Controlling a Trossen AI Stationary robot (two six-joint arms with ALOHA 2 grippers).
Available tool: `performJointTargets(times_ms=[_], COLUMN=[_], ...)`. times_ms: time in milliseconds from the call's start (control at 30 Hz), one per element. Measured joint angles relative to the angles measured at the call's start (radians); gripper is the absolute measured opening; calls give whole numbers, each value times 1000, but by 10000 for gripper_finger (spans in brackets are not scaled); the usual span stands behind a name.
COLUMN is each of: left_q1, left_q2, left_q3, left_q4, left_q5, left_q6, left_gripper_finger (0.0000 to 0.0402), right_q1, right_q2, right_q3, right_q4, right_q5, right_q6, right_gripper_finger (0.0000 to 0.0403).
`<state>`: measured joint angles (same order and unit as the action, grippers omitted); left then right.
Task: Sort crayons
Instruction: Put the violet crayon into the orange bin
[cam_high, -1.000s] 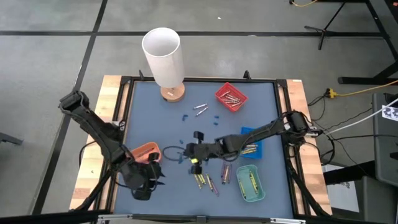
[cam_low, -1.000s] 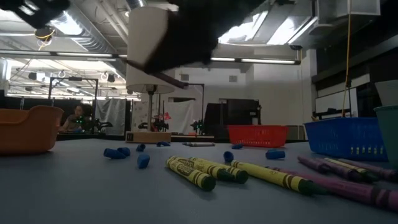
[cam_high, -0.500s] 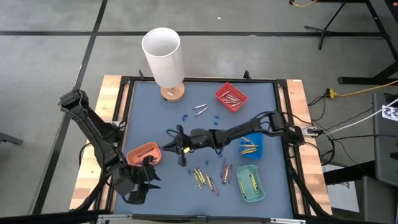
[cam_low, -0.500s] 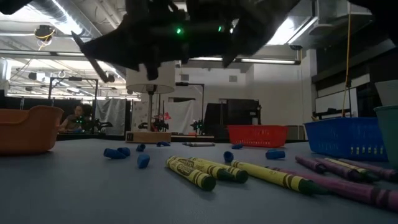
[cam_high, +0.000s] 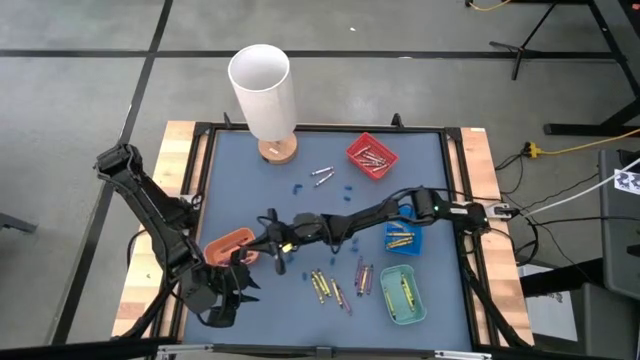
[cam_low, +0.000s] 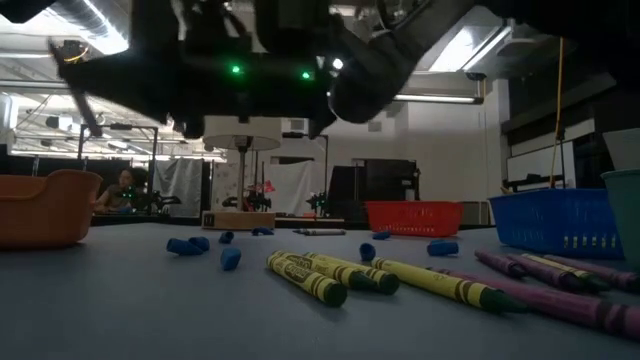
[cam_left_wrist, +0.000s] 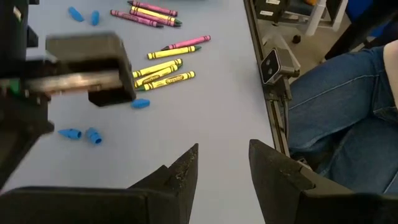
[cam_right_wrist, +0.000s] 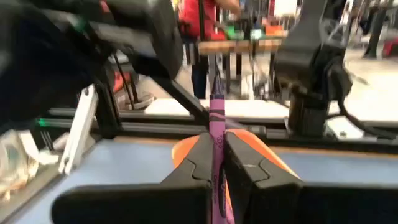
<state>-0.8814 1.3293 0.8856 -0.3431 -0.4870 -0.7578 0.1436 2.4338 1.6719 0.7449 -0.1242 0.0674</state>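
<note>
Purple crayon (cam_right_wrist: 216, 118) pinched upright in right gripper (cam_right_wrist: 216, 163), orange tray (cam_right_wrist: 268, 151) straight ahead, just beyond. Left gripper (cam_left_wrist: 222, 163) spread, idle at surface (cam_left_wrist: 205, 106) edge.

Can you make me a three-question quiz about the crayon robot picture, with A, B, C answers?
1. Where is the right gripper?
A. beside the orange tray
B. over the red tray
C. next to the white tube

2. What colour is the crayon it holds?
A. yellow
B. silver
C. purple-pink

3. What is the left gripper doing?
A. squeezing a crayon
B. open, holding nothing
C. gripping a tray

Answers:
1 A: the high view shows the right arm stretched across to the orange tray.
2 C: the right wrist view shows a purple-pink stick between the fingers.
3 B: the left wrist view shows a bare gap between its fingers.
</note>
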Motion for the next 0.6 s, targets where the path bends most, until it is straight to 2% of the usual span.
performJointTargets(times_ms=[100,267,600], left_q1=[0,0,0], left_q2=[0,0,0], left_q3=[0,0,0], left_q4=[-1,-1,0], left_q5=[0,-2,-2], left_q6=[0,5,7], left_gripper_finger=[127,127,127], right_q1=[-1,0,0], right_q2=[19,59,68], right_q3=[66,138,146], right_q4=[-90,-114,-127], right_q5=[7,20,23], right_q6=[-21,-23,-24], right_gripper_finger=[17,17,17])
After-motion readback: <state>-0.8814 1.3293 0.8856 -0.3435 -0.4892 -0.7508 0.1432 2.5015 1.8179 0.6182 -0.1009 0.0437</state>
